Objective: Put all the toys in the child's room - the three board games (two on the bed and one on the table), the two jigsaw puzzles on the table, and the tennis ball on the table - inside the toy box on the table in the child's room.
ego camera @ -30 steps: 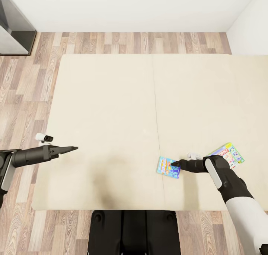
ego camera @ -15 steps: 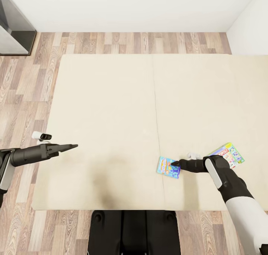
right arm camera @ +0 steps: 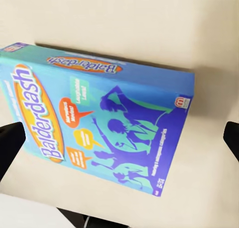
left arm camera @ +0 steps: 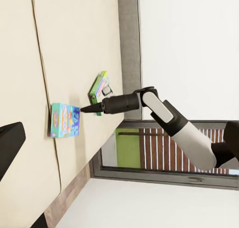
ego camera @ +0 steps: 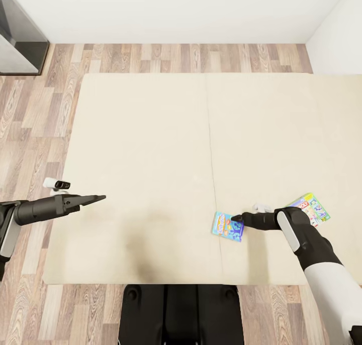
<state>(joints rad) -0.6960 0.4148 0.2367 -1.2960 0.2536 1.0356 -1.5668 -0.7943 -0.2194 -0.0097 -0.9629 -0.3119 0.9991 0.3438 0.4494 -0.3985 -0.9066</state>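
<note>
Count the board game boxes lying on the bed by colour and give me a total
Blue board game: 1
Green board game: 1
Total: 2, both flat on the bed, the blue one just ahead of the right gripper fingers.

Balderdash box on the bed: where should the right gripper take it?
The Balderdash box lies flat on the bed, so probably come straight down from above and pinch across its two opposite edges. The right gripper is open at its right edge, fingertips not yet astride it.
</note>
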